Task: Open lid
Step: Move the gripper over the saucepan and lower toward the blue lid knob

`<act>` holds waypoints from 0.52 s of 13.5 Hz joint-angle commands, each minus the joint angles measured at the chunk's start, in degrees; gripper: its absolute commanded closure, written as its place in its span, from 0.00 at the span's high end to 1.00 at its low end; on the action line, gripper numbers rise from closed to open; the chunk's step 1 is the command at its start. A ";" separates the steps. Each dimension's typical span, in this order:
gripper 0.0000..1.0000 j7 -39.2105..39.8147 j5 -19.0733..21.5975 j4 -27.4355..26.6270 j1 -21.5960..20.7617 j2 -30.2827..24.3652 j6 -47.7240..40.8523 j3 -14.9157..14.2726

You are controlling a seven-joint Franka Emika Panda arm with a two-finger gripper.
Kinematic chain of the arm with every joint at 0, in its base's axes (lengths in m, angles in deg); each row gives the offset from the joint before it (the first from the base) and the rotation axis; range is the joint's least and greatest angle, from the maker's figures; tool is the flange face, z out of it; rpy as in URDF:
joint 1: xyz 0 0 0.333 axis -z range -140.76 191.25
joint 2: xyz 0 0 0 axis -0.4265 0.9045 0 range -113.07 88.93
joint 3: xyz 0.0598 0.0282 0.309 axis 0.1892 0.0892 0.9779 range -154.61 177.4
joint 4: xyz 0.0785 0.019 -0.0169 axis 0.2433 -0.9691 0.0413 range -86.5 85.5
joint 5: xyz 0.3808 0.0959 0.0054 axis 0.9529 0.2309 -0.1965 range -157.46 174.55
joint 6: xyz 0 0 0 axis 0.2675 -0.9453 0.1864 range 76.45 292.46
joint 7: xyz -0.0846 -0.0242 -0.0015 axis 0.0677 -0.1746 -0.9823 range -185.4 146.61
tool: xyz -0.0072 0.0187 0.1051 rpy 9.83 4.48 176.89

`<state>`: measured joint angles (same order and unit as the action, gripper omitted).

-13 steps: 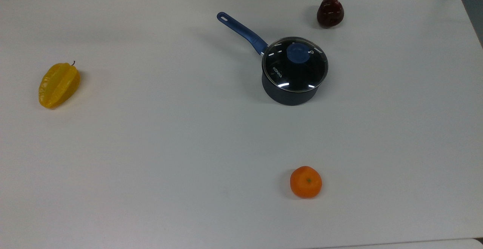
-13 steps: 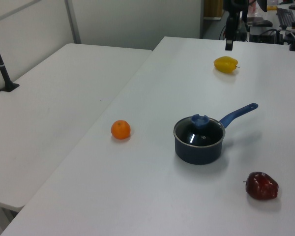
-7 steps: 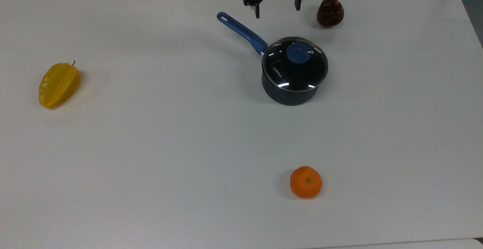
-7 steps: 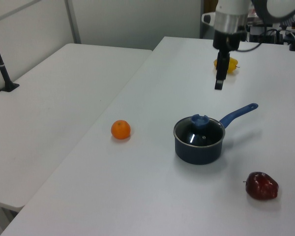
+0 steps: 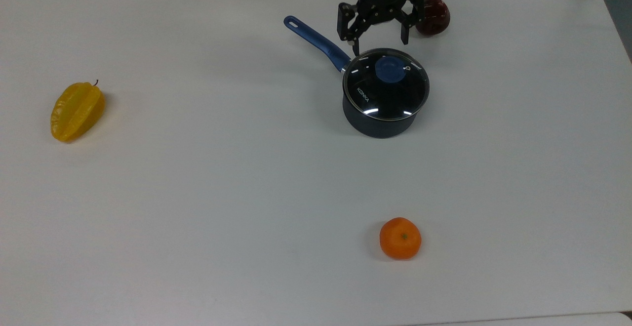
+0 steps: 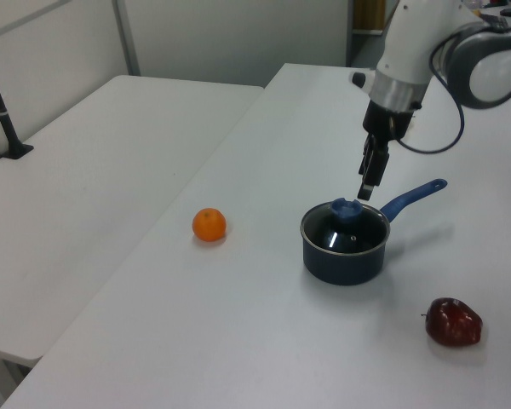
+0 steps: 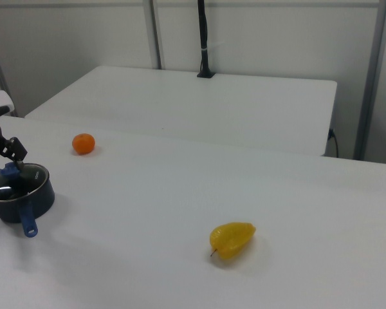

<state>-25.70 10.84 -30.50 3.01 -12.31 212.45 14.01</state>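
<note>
White table: saucepan, three fruits.

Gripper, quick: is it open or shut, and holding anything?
Gripper: open, holding nothing, fingers spread above the lid.

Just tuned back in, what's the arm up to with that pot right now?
The arm's pincer is open and hangs above the saucepan, by the far edge of its lid in the top view. The lid sits shut on the pot, its blue knob ungrasped. On the table lie an orange, a yellow fruit and a dark red fruit, all apart from the pan.
</note>
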 commanded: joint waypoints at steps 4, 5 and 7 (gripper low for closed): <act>0.96 -6.24 -1.76 -1.55 -2.20 4.01 8.18 -0.59; 0.94 -7.74 -3.25 -0.94 -2.38 4.37 8.18 -0.51; 0.85 -11.96 -5.89 0.29 -2.38 5.69 8.18 -0.51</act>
<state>-32.50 7.79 -31.56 1.64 -7.87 219.60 14.00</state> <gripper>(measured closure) 0.057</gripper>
